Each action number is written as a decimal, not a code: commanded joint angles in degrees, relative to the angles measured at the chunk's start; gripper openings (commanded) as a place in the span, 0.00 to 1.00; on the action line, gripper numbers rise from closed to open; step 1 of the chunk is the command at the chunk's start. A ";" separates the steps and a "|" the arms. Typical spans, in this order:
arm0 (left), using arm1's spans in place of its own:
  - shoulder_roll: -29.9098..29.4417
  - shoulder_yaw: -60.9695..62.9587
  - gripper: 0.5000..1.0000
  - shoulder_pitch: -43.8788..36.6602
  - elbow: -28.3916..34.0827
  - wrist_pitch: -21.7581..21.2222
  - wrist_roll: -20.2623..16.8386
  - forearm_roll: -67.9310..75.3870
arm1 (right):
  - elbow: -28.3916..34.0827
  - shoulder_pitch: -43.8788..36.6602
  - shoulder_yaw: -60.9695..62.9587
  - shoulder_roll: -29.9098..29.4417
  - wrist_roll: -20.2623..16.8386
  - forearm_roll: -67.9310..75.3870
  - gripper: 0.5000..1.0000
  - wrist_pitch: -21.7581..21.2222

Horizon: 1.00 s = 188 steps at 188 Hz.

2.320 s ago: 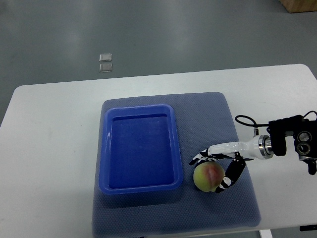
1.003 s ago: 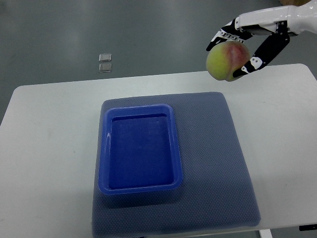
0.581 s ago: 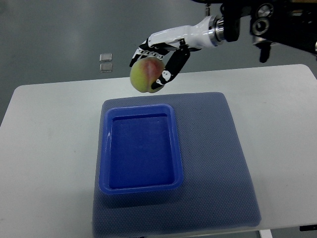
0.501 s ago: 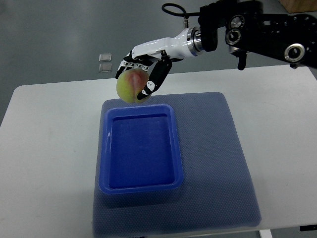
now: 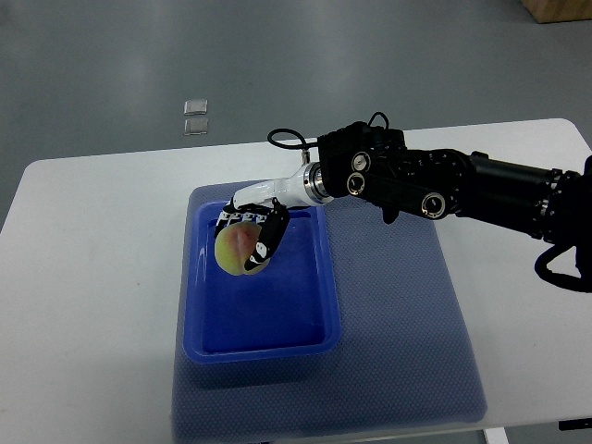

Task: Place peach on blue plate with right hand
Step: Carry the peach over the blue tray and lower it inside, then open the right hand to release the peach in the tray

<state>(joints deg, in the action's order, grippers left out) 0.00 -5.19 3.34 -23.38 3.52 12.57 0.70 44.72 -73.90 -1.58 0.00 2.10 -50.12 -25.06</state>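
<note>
Over the blue plate (image 5: 199, 319), your peach (image 5: 238, 252) shows yellow-green skin with a red blush; the right hand (image 5: 250, 227) has its fingers curled around it, gripping.

Bright, even overhead light; soft shadows; mild glare on white table (image 5: 111, 277); focus sharp.

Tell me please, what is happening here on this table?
The robot's right hand holds a peach with its fingers curled around it, over the far part of the blue plate. The plate is a shallow rectangular tray lying on a grey-blue mat on the white table. The hand has not released the peach, and the view does not show whether the fruit already touches the plate's floor. The left arm is not in view.
</note>
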 commanded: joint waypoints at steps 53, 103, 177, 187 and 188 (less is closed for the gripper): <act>0.00 0.00 1.00 0.00 0.00 0.00 0.00 0.00 | -0.78 2.01 -0.01 0.00 0.18 -0.51 0.60 2.83; 0.00 0.00 1.00 0.00 0.00 0.00 0.00 0.00 | -0.69 1.92 -0.01 0.00 0.27 -0.33 0.81 2.65; 0.00 0.00 1.00 0.00 0.00 0.00 0.00 0.00 | -0.34 0.07 12.64 0.00 0.45 2.65 0.86 3.00; 0.00 0.00 1.00 0.00 0.00 0.00 0.00 0.00 | -0.42 0.51 16.86 0.97 0.54 3.88 0.86 3.27; 0.00 0.00 1.00 0.00 0.00 0.00 0.00 0.00 | -0.42 0.51 16.87 0.97 0.54 3.89 0.86 3.27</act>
<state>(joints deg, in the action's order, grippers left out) 0.00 -5.19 3.34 -23.38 3.52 12.57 0.70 44.33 -74.05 7.94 0.00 2.55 -48.07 -22.07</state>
